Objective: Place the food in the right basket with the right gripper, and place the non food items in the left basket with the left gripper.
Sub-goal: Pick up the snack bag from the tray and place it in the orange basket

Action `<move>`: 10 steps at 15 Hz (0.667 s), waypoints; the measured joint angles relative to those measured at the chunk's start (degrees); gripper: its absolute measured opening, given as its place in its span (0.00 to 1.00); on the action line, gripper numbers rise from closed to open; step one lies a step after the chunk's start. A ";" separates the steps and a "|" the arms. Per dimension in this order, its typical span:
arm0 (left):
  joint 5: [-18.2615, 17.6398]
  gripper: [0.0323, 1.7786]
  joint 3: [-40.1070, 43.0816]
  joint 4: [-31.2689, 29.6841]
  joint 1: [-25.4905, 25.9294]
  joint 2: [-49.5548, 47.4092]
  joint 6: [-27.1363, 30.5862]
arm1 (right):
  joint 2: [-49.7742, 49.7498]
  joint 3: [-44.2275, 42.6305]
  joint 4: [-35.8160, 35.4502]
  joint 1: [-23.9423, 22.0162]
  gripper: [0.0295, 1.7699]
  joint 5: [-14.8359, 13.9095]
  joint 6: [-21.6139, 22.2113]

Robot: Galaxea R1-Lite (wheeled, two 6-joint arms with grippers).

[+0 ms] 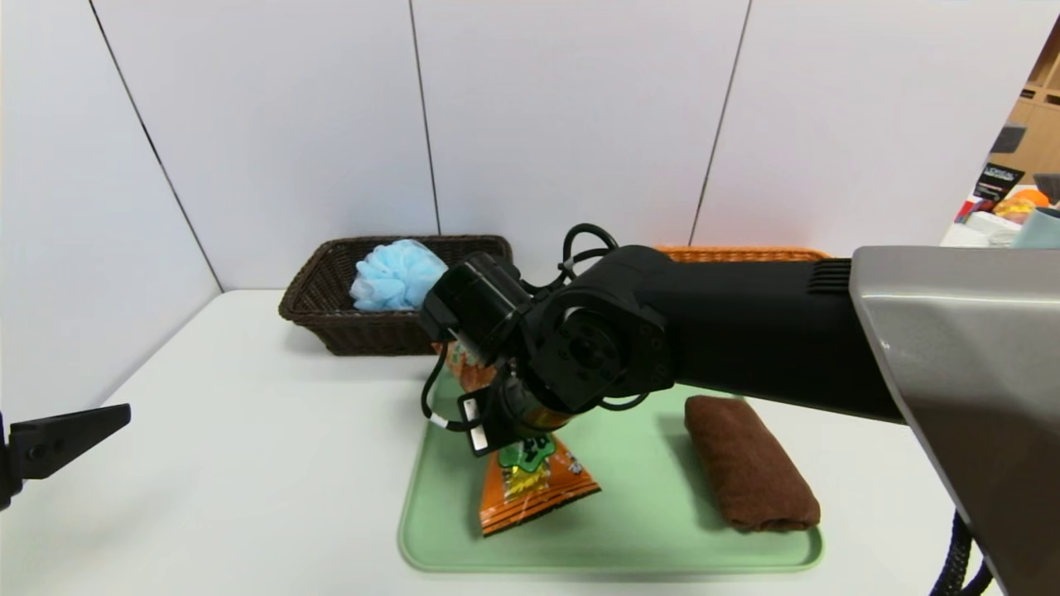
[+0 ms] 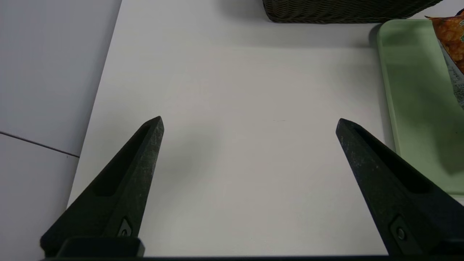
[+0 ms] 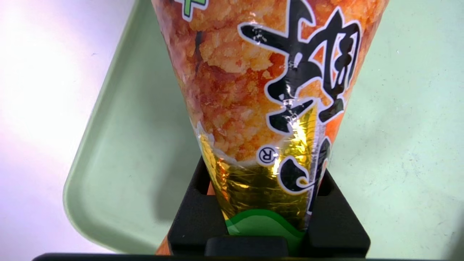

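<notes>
An orange snack bag point(image 1: 530, 488) lies on the green tray point(image 1: 646, 530). My right gripper point(image 3: 262, 170) is shut on it, with a black finger pressing each side of the bag point(image 3: 261, 90). In the head view the wrist hides the grip, and the bag shows on both sides of it. A rolled brown towel point(image 1: 749, 473) lies on the tray's right part. The dark brown left basket point(image 1: 331, 323) holds a blue bath sponge point(image 1: 396, 275). Only the rim of the orange right basket point(image 1: 737, 252) shows behind my right arm. My left gripper point(image 2: 249, 119) hangs open over bare table, far left.
The white table meets wall panels at the back and left. The left wrist view shows the tray's edge point(image 2: 409, 90), the dark basket's wall point(image 2: 344, 11) and a corner of the snack bag point(image 2: 451, 40). Shelves with clutter point(image 1: 1006, 207) stand far right.
</notes>
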 joint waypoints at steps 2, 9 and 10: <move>0.00 0.95 0.00 0.00 -0.06 0.00 -0.02 | -0.41 0.00 0.09 0.13 0.23 -0.05 0.16; -0.11 0.95 -1.02 -0.29 -4.22 2.43 2.97 | -7.33 0.11 3.80 -2.15 0.23 -1.32 0.38; -0.06 0.95 -1.38 -1.07 -5.57 3.39 2.95 | -9.14 0.11 4.25 -2.91 0.23 -1.45 0.22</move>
